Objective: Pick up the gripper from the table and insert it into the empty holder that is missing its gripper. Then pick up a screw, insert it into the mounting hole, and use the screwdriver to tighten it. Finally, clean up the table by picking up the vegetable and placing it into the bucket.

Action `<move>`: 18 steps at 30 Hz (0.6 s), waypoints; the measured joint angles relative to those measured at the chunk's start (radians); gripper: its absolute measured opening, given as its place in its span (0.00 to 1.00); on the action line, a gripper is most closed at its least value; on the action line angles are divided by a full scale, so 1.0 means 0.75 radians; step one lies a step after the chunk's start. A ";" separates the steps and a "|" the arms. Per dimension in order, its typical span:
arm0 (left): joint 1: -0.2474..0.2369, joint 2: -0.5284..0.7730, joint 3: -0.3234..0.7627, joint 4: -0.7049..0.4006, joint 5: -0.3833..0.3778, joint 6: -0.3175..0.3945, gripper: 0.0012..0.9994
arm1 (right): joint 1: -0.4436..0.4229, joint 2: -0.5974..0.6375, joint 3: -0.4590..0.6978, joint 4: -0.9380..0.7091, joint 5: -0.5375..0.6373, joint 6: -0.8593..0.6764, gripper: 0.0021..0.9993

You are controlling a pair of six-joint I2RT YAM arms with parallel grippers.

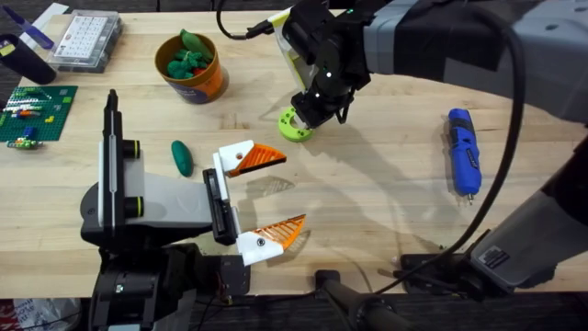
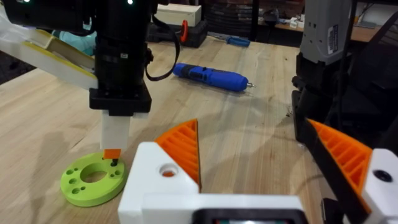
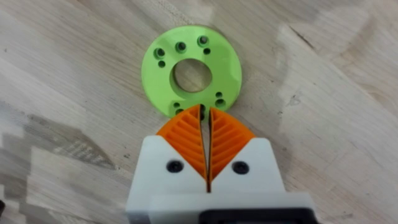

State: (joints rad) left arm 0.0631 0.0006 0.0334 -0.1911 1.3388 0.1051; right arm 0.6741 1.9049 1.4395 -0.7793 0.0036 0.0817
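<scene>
**Right arm poised on the green disc**

A pale wooden table (image 1: 386, 175) fills the scene, with shelving and clutter in the room beyond its far edge. The largest thing on it is the right arm, reaching in from the right across the far middle; its right gripper (image 1: 308, 112) points straight down at the gripper (image 1: 295, 124), which here shows as a flat lime-green disc with a central hole and small screw holes around it. In the right wrist view the orange ribbed pads (image 3: 186, 140) are pressed together with barely a slit between them, clasping a small dark screw, their tips touching or just above the disc's rim (image 3: 191, 76). The disc lies flat, so it has no long axis to line up with; the rim is the likeliest place to grasp, and I judge the fingers must spread before they can take it.

The left arm rests at the near left, its left gripper (image 1: 266, 198) spread wide and empty, fingers aimed right toward the middle of the table. It is farther from the disc than the right one.

The screwdriver (image 1: 464, 152) lies well apart at the right, its long axis running near to far, tip toward the near side. The bucket (image 1: 193, 69) stands at the far left, holding green toy pieces. The vegetable (image 1: 182, 157) lies just left of the left gripper's far finger. Nothing stands between the right gripper and the disc.
</scene>
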 joint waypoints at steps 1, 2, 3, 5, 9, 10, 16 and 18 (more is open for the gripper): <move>0.000 0.000 0.000 -0.001 0.000 0.000 0.99 | 0.000 0.000 0.000 -0.002 0.000 0.000 0.01; 0.000 0.000 0.000 -0.002 0.000 0.000 0.99 | 0.000 0.000 -0.001 -0.004 -0.001 0.000 0.01; 0.000 0.000 0.000 -0.002 0.001 0.000 0.99 | 0.000 0.000 -0.001 -0.005 -0.001 0.000 0.01; 0.000 0.000 0.000 -0.004 0.001 0.000 0.99 | 0.000 0.000 -0.001 0.004 -0.001 0.000 0.01; 0.000 0.000 0.000 -0.004 0.001 0.000 0.99 | 0.000 0.000 -0.001 0.037 -0.001 0.000 0.01; 0.000 0.000 0.000 -0.004 0.001 0.000 0.99 | 0.000 0.000 -0.001 0.041 -0.001 0.000 0.01; 0.000 0.000 0.000 -0.004 0.001 0.000 0.99 | 0.000 0.000 -0.001 0.044 -0.001 0.000 0.00; 0.000 0.000 0.000 -0.004 0.001 0.000 0.99 | 0.000 0.000 -0.001 0.045 -0.001 0.000 0.00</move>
State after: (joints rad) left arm 0.0631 0.0006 0.0334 -0.1940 1.3396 0.1051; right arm 0.6739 1.9049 1.4391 -0.7456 0.0029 0.0814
